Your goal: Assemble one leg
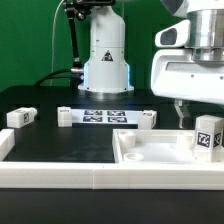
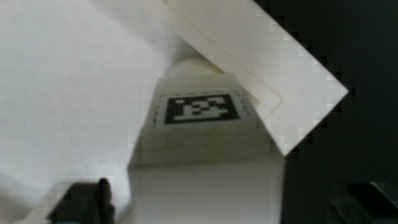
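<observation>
A leg (image 1: 207, 135), a small white block with a black-and-white tag, stands upright at the right end of the large white rimmed panel (image 1: 150, 152). My gripper (image 1: 187, 112) hangs just above and behind it, toward the exterior view's right. In the wrist view the jaws are wide apart with nothing gripped between the dark fingertips (image 2: 82, 200). My gripper (image 2: 222, 205) sits over white surface, and the leg's tag (image 2: 201, 108) shows ahead of it. A second leg (image 1: 20, 117) lies on the black table at the exterior view's left.
The marker board (image 1: 103, 116) lies mid-table, with small white blocks at its ends (image 1: 65, 117) (image 1: 147, 119). The robot's base (image 1: 105, 55) stands behind it. A white wall (image 1: 60, 175) runs along the table's front edge.
</observation>
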Robot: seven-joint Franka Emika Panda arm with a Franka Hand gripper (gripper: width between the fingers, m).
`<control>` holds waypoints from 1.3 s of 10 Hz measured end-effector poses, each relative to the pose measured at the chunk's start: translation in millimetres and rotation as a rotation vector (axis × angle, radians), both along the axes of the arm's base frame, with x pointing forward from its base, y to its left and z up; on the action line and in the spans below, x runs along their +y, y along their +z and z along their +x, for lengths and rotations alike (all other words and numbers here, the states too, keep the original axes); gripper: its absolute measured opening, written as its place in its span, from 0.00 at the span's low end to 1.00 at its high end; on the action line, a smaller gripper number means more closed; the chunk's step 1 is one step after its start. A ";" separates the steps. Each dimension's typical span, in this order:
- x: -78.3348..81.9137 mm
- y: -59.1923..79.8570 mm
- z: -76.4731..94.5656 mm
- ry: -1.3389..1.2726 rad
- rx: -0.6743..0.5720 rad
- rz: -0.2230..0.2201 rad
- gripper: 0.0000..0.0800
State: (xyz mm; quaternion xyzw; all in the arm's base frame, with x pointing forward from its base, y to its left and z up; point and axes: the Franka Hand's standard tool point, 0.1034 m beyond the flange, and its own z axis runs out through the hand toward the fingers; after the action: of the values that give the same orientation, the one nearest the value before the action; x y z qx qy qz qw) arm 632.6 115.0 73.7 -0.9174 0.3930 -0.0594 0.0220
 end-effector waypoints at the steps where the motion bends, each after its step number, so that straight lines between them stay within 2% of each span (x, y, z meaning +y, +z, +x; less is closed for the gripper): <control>1: 1.0 0.1 -0.2 0.104 -0.001 -0.014 0.80; 4: 2.8 -0.4 -0.5 0.470 -0.002 -0.063 0.81; 6: 7.7 -0.1 -1.1 0.840 0.002 -0.118 0.81; 10: 9.3 3.8 -2.7 1.114 0.014 -0.151 0.81; 13: 2.2 6.0 -0.4 1.285 0.018 -0.183 0.81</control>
State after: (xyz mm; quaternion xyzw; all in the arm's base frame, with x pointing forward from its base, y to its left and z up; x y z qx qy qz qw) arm 632.1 117.2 79.7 -0.9683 -0.2406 -0.0599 -0.0287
